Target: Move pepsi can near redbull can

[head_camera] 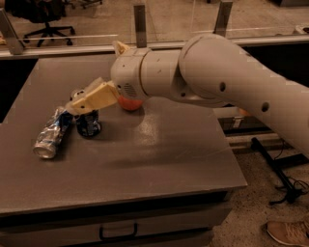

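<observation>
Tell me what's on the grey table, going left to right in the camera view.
Dented silver-and-blue redbull can lying on its side → upright dark navy pepsi can, with the cream gripper over its top → orange round object, half hidden under the white arm.

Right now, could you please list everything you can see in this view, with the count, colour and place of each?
pepsi can: one, dark blue, upright on the table's left part, just under the gripper.
redbull can: one, silver and blue, dented, on its side close to the left of the pepsi can.
round thing: one, orange, on the table, mostly hidden behind the arm.
table: one, grey, centre of view.
office chair: one, black, floor at top left.
shoe: one, brownish, floor at bottom right.
arm: one, white, reaching in from the right.
gripper: one, beige, over the pepsi can's top.
</observation>
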### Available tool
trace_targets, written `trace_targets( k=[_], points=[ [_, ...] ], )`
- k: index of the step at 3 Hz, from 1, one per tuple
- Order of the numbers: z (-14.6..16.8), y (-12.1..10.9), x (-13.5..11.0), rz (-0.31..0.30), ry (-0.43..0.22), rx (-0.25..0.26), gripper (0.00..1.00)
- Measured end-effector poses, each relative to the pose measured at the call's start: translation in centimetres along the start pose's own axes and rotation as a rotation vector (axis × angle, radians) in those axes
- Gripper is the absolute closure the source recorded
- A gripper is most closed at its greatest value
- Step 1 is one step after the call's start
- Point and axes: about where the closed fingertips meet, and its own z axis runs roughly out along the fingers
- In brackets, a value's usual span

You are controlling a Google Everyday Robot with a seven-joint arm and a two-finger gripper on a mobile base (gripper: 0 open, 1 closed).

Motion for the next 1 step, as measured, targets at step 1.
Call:
trace_targets(
  k=[1],
  points=[
    [-1.34, -2.04, -0.09, 0.004, -0.011, 0.078, 0.0]
  ],
)
